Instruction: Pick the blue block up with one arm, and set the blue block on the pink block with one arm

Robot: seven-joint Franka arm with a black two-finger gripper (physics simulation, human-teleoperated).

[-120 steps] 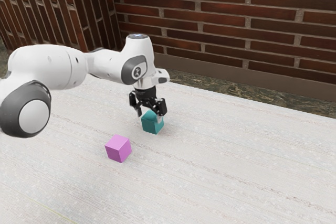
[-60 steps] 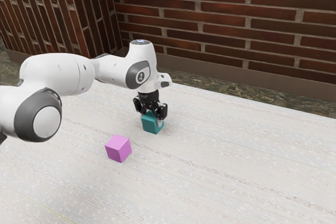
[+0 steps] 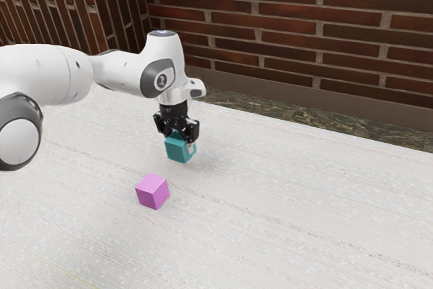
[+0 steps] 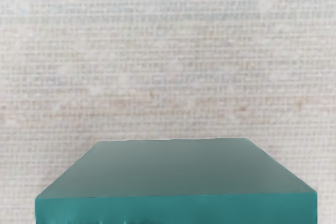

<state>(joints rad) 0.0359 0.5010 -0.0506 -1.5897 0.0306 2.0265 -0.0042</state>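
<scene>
The teal-blue block (image 3: 179, 149) hangs a little above the table, held between the black fingers of my gripper (image 3: 177, 136), which is shut on it. In the wrist view the same block (image 4: 178, 182) sits large right under my hand, with bare table behind it. The pink block (image 3: 151, 191) rests on the table nearer the camera, toward the exterior view's left of the held block and apart from it.
A pale textured table (image 3: 304, 194) stretches toward the exterior view's right and the front. A red brick wall (image 3: 304, 25) runs along the back beyond a strip of ground. My white arm (image 3: 67, 79) comes in from the exterior view's left.
My gripper came down over the blue block and shut on it. It has since lifted the block off the table and carried it slightly toward the exterior view's left.
</scene>
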